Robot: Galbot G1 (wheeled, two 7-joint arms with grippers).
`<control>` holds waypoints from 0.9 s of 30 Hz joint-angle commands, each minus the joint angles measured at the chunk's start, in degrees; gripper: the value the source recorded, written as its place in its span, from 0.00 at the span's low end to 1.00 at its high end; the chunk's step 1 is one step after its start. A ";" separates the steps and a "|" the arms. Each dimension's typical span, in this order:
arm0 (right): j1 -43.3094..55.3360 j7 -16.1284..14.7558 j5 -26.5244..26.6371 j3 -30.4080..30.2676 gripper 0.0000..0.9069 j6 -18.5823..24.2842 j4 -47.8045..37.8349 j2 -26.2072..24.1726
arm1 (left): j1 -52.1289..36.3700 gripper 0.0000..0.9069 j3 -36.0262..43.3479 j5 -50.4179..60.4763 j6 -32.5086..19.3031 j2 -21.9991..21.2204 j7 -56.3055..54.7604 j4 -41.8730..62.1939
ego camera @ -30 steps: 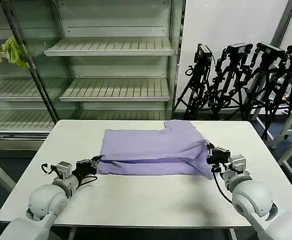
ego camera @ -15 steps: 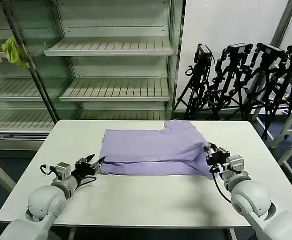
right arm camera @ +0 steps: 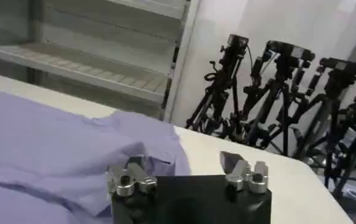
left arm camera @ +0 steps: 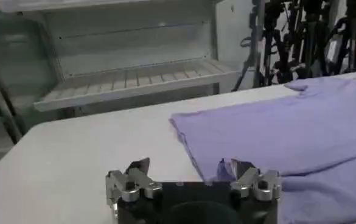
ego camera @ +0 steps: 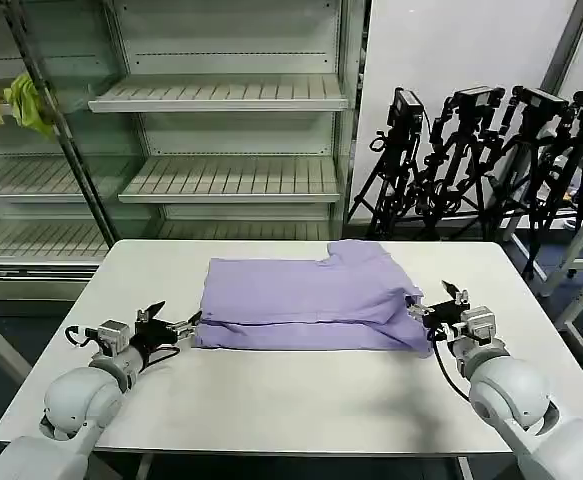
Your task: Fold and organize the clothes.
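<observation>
T-shirt (ego camera: 306,303), lavender, lies folded lengthwise at table (ego camera: 291,405) centre. Left gripper (ego camera: 167,325) and right gripper (ego camera: 441,305) sit just off its near corners, fingers spread, holding nothing; prob. placed to free the fabric before next fold.

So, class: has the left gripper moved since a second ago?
Yes. The left gripper has backed away from the shirt's near-left corner, toward the table's left edge.
</observation>
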 commanded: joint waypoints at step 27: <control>-16.82 0.99 2.77 10.55 1.00 -2.33 11.29 -4.18 | 11.42 1.00 -2.47 -6.13 1.95 -0.10 -1.80 -12.82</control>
